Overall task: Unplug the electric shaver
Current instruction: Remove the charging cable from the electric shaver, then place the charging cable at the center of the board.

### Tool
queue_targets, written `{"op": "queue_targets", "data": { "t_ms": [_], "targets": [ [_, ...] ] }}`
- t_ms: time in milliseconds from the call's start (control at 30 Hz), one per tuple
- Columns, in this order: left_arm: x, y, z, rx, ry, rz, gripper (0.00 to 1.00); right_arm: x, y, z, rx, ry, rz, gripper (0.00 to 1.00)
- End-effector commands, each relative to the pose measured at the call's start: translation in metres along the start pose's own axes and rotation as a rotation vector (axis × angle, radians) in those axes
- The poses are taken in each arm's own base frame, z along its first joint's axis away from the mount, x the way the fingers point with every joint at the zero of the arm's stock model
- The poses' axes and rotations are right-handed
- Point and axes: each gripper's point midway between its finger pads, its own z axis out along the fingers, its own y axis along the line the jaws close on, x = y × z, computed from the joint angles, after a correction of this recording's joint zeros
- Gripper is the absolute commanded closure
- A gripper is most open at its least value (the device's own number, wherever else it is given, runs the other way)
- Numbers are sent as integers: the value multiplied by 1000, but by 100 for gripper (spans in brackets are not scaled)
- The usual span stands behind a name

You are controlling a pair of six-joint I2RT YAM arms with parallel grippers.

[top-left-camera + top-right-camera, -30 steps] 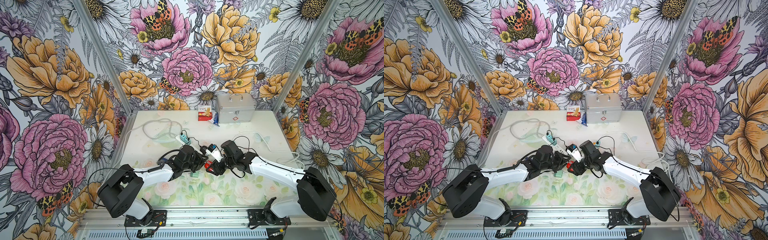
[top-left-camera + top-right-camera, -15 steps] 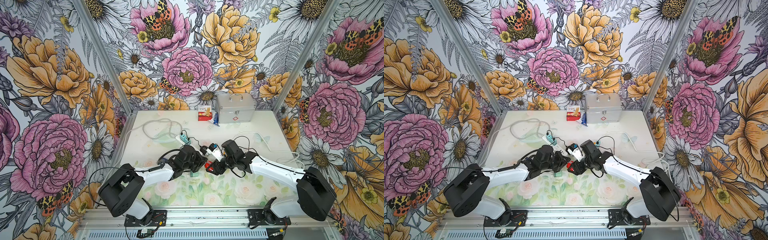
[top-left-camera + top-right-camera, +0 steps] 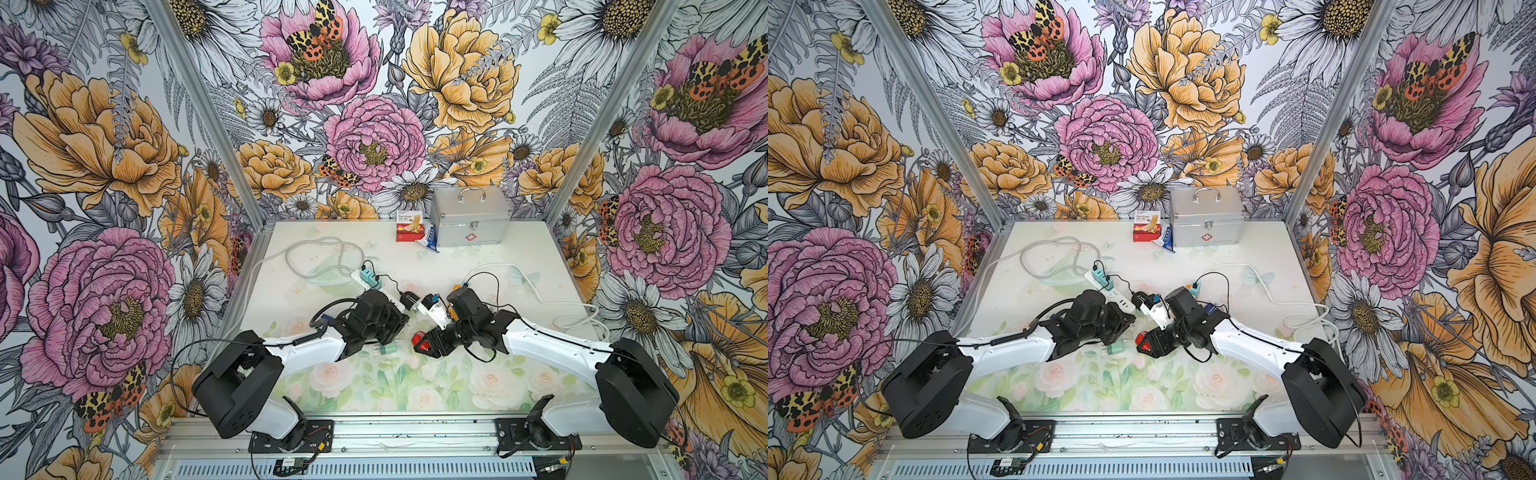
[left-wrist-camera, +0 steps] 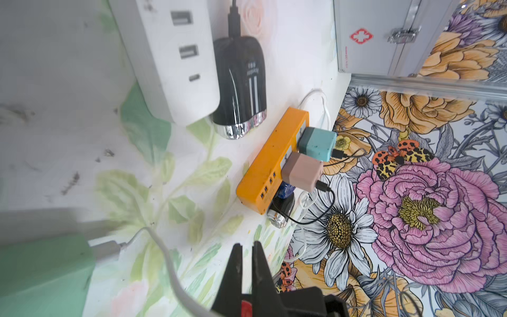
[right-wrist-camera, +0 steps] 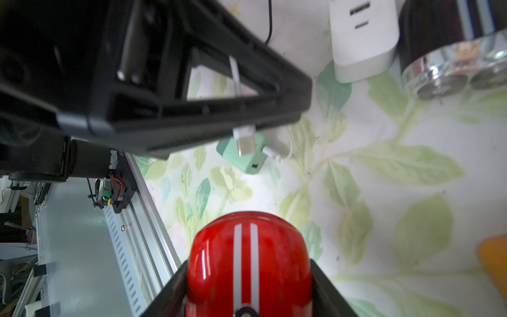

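Note:
A red electric shaver (image 5: 248, 255) with two white stripes sits between the fingers of my right gripper (image 5: 248, 274), which is shut on it just above the table; it shows in both top views (image 3: 420, 338) (image 3: 1144, 340). A mint-green plug adapter (image 5: 244, 157) with a white cable (image 4: 164, 255) lies loose on the table beside it, its metal prongs bare. My left gripper (image 4: 247, 247) hovers over that adapter (image 3: 388, 349), jaws shut on the plug end of the white cable.
A black shaver (image 4: 238, 87) on a black cord lies against a white power strip (image 4: 170, 60). An orange power strip (image 4: 271, 162) carries teal and pink adapters. A silver first-aid case (image 3: 469, 220) and a red box (image 3: 409, 232) stand at the back.
The left gripper's jaws have come together. The right gripper keeps its hold on the red shaver, and both arms have barely shifted.

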Motion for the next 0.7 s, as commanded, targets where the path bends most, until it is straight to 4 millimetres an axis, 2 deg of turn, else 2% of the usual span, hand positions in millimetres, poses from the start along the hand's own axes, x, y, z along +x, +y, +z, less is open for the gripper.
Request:
{"op": "queue_targets", "data": {
  "t_ms": [0, 167, 367, 533, 667],
  "targets": [
    [-14, -10, -4, 13, -64, 22, 100, 7, 6, -9, -18, 4, 26, 67],
    [-7, -14, 2, 9, -18, 68, 100, 7, 3, -15, 19, -6, 21, 67],
    [8, 7, -5, -118, 74, 227, 99, -20, 1, -34, 91, -87, -42, 67],
    [14, 15, -16, -173, 115, 325, 83, -48, -12, -52, 176, -149, -63, 68],
    [19, 18, -14, -185, 142, 357, 73, -72, -25, -70, 269, -212, -67, 68]
  ]
}}
